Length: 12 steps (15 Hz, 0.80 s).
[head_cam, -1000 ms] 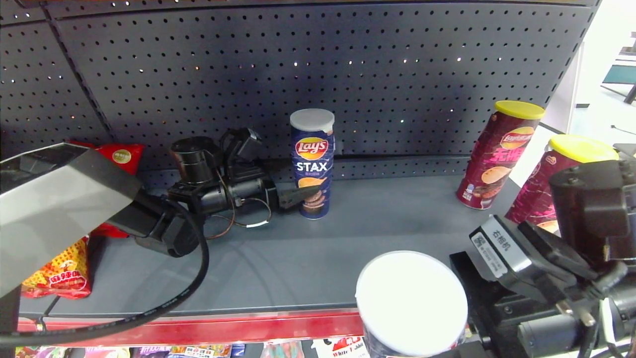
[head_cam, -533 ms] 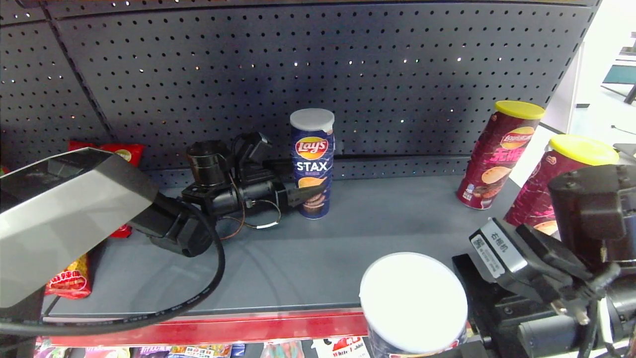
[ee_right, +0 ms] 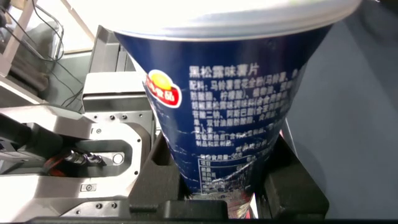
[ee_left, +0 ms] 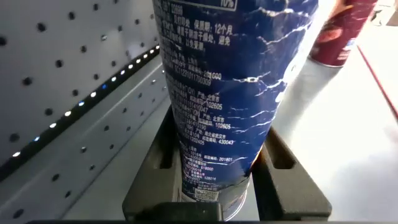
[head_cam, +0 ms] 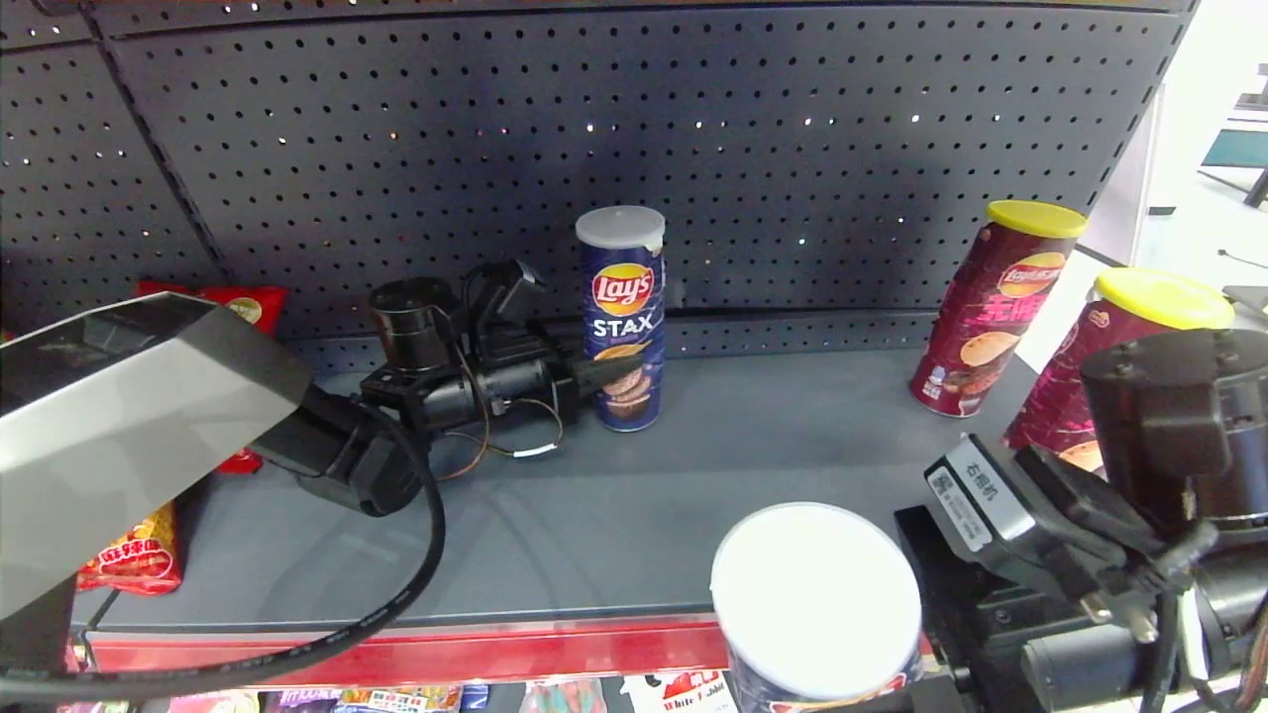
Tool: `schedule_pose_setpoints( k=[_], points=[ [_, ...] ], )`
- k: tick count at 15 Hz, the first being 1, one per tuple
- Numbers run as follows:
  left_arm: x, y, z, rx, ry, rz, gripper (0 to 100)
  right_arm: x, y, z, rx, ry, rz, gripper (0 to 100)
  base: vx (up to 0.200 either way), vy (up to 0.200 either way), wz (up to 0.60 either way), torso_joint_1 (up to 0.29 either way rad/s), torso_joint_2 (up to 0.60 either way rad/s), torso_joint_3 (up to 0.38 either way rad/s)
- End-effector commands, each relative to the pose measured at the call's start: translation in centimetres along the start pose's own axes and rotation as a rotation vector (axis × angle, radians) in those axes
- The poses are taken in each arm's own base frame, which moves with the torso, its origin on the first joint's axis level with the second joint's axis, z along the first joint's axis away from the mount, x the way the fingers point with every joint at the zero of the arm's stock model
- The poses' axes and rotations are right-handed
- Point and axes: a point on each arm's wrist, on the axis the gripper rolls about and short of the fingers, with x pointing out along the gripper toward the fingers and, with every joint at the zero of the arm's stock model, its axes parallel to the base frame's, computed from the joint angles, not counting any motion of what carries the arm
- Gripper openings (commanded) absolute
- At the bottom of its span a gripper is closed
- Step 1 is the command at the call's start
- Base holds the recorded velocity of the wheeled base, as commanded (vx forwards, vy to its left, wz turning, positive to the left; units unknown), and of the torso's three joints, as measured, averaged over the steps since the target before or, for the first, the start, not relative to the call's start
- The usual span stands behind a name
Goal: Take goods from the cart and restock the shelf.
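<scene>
a: nearest us first. what is the right gripper (ee_right: 217, 186) doing?

b: its fingers are clamped on the base of the near blue can (head_cam: 817, 594). the can is white lid up, just in front of the red front lip (head_cam: 446, 649) and not yet on the shelf (head_cam: 594, 515).

a: what's the risk there?

b: it's a low grip on a tall can, so i'd expect it to sway or slip. if it goes in too low, the base could catch that lip.

a: and farther in?

b: the left gripper (head_cam: 606, 374) lies along the shelf with its fingers closed around the bottom of the far blue can (head_cam: 622, 317). that can stands near the back and seems to lean a little. i cannot tell whether its base sits flat.

a: so letting go could tip it?

b: that's my worry. if the fingers open on a tilted can, it may topple and roll toward the front. a finger dragging on the way out could also knock it over.

a: any neighbours at risk?

b: the two red cans (head_cam: 991, 307) (head_cam: 1114, 366) are well apart on the right. the snack bags (head_cam: 223, 312) on the left sit just behind the arm, so its cable might brush them. the pegboard wall (head_cam: 634, 129) is close behind the far can, so pushing it deeper could jam it
</scene>
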Motion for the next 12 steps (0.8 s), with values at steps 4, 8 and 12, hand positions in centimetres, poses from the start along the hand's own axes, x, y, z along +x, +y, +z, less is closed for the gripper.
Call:
schedule_pose_setpoints(
  k=[4,8,12],
  points=[
    [-2.5,-4.1,2.4,-0.01,0.012,-0.018,0,0.3,-0.3,0.1,0.0,0.001,0.001,0,0.0,0.0,0.0,0.0,0.0,0.0],
    [-5.3,-6.8,2.7,-0.043,0.052,0.002,0,0.7,-0.7,0.6,-0.025,-0.025,-0.008,0,0.0,0.0,0.0,0.0,0.0,0.0],
    [-5.1,-8.9,3.2,-0.048,0.051,-0.013,0,0.5,-0.5,0.7,-0.028,-0.029,-0.008,0,0.0,0.0,0.0,0.0,0.0,0.0]
  ],
)
